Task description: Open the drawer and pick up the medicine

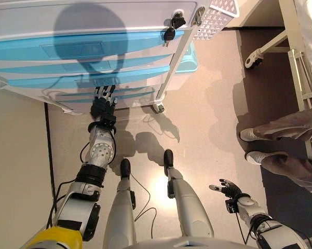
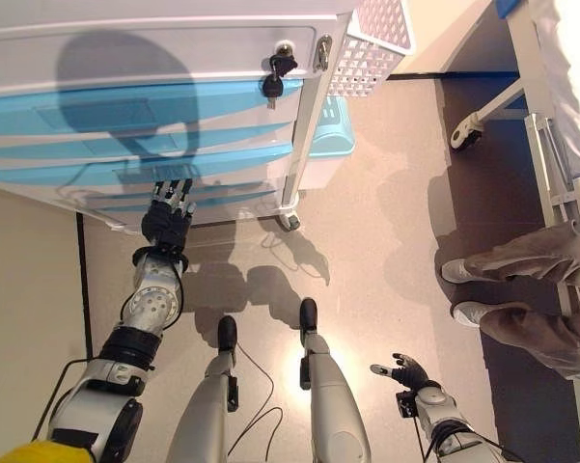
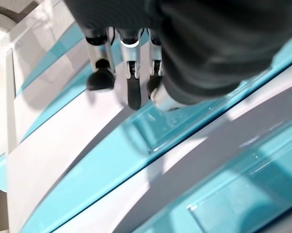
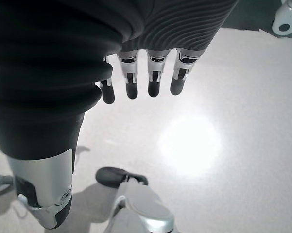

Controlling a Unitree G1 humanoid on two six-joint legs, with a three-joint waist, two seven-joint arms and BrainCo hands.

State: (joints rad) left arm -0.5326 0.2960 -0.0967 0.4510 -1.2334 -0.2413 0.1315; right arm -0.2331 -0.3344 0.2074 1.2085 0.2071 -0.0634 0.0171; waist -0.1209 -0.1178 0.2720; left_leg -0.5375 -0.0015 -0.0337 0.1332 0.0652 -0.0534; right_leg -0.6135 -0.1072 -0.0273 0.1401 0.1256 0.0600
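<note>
A white cart (image 1: pixel 93 15) with several blue drawer fronts stands ahead, and every drawer looks closed. No medicine shows in any view. My left hand (image 1: pixel 103 108) reaches up to the lowest blue drawers (image 1: pixel 91 95). Its fingers (image 3: pixel 133 92) are partly bent, with the dark tips at a blue drawer front (image 3: pixel 111 165), just by its recessed handle (image 3: pixel 160 131). They are curled round nothing. My right hand (image 1: pixel 229 188) hangs low on the right, far from the cart. Its fingers (image 4: pixel 153 82) are straight above the bare floor.
Keys (image 1: pixel 171 28) hang from a lock at the cart's top right, beside a white mesh basket (image 1: pixel 215 18). A light blue bin (image 1: pixel 188 59) sits behind the cart's caster (image 1: pixel 159 108). A person's shoes (image 1: pixel 252 136) and a wheeled frame (image 1: pixel 254 58) stand on the right.
</note>
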